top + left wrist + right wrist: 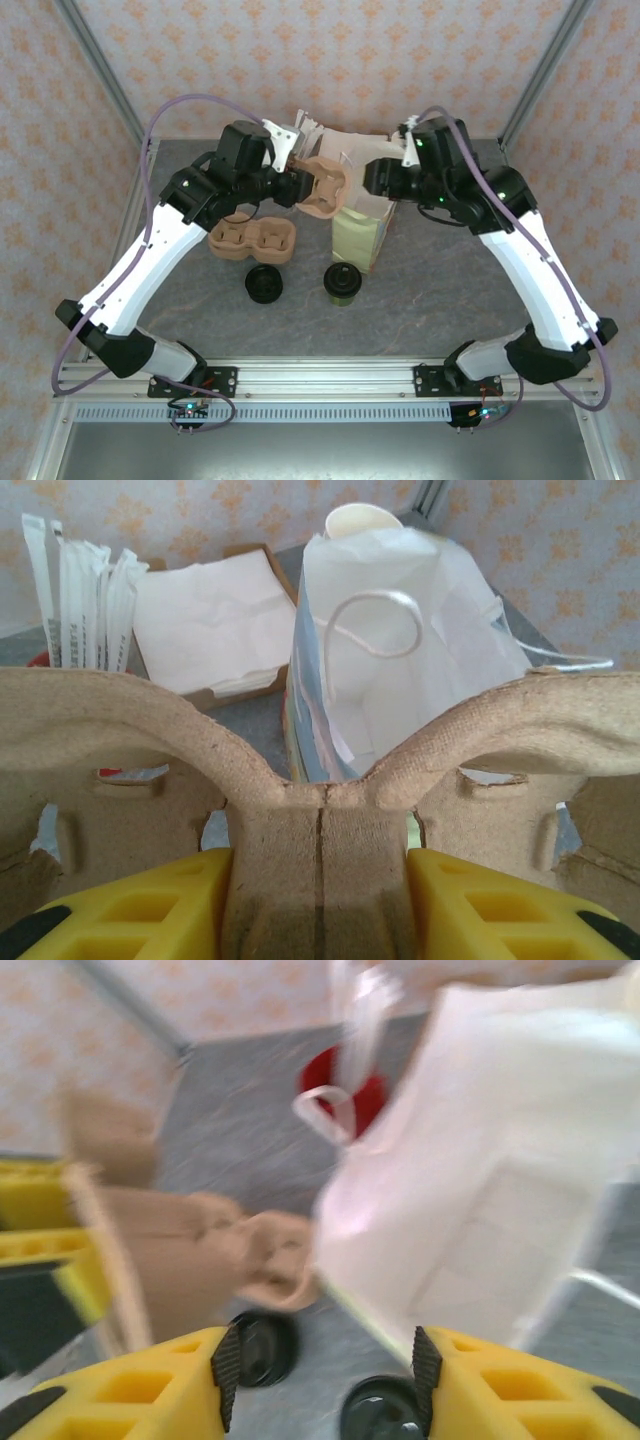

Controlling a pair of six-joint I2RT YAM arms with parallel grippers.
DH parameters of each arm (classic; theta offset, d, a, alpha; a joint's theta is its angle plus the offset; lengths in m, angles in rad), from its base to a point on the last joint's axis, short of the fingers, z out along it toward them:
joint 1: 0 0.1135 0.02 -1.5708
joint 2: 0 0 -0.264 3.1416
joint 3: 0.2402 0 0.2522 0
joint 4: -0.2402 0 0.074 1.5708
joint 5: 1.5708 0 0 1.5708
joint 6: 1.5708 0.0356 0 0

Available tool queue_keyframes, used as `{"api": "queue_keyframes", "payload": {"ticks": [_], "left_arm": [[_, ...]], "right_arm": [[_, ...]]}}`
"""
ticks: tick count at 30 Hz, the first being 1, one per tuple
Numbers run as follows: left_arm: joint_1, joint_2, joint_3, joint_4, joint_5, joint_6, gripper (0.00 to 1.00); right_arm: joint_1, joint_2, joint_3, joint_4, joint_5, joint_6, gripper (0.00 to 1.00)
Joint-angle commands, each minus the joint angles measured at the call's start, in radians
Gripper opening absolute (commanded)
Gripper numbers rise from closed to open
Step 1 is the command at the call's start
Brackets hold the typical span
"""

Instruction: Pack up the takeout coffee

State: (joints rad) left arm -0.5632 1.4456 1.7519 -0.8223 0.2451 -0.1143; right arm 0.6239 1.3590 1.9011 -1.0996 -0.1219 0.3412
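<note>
My left hand is clamped on the middle ridge of a pulp cup carrier, one yellow finger on each side of it. From overhead, that carrier is raised off the surface, close against the top of the white paper bag. Through my left wrist camera the bag stands upright just beyond the carrier, mouth open, a handle loop drooping over its front.

My right hand has its fingers spread with nothing between them. That view is badly blurred, so I take the pale mass just ahead of it to be the bag's side. From above, this hand sits right beside the bag's upper edge, on the side opposite the carrier.

The takeout coffee stands upright on the surface, lid on, just in front of the bag and apart from both hands. A black disc lies near its left, not touching it. A second carrier rests flat on the surface behind the disc, to the bag's left.

Past the bag, my left wrist camera shows a box of napkins, wrapped sticks standing beside it, and the rim of a cream cup above the bag's top.
</note>
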Motion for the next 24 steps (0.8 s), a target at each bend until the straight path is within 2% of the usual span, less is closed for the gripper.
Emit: {"api": "queue_keyframes", "payload": {"ticks": [1,6,13,24], "left_arm": [[-0.001,0.019,0.074,-0.052,-0.049,-0.031,0.46],[-0.001,0.029,0.123,-0.059,-0.058,-0.049,0.46],[-0.003,0.055,0.208,-0.080,-0.031,-0.070,0.46],[-0.050,0.117,0.361,-0.074,0.093,-0.049,0.46]], "right_arm": [[-0.031,-0.021,-0.019,-0.114,0.365,0.093,0.55],[-0.089,0.024,-0.056,-0.124,0.383,0.136,0.60],[-0.125,0.108,-0.100,-0.065,0.305,0.150,0.64],[-0.142,0.179,-0.165,-0.017,0.213,0.171,0.62]]}}
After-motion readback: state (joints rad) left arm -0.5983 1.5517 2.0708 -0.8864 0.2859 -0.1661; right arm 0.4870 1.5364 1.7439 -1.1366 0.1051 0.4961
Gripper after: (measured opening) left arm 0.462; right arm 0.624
